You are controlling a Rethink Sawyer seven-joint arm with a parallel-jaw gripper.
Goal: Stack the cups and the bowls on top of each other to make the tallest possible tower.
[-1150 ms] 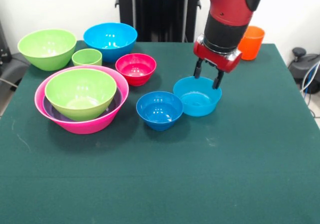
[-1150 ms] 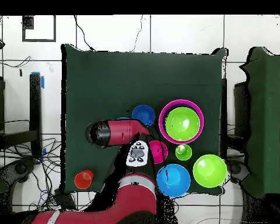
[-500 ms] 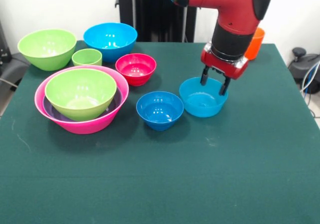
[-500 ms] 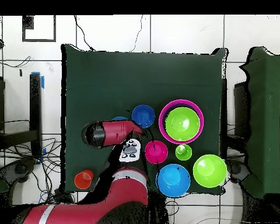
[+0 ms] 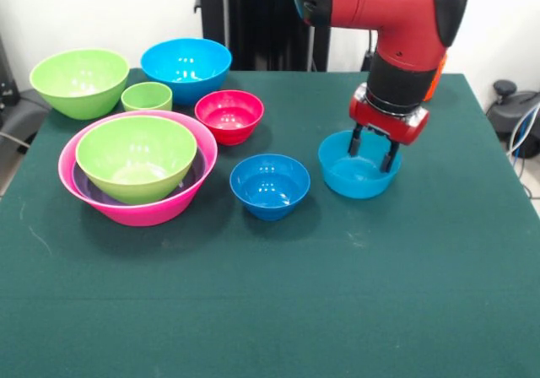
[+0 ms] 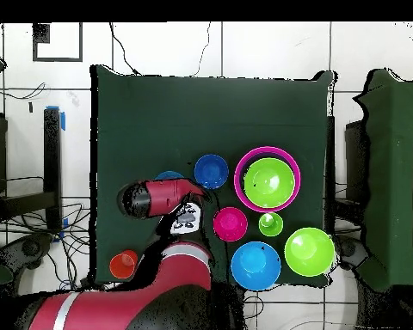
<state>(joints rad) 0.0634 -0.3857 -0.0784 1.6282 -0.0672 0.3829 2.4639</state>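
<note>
Both fingers of the gripper (image 5: 375, 150) are inside the teal bowl (image 5: 356, 174), and the jaws are open. The bowl rests on the green bench (image 5: 278, 294), just right of the small blue bowl (image 5: 269, 186). Further left stand the red bowl (image 5: 229, 115) and the pink bowl (image 5: 160, 207) with a lime-green bowl (image 5: 135, 154) nested inside. The orange cup (image 6: 123, 264) is near the bench edge in the overhead view.
</note>
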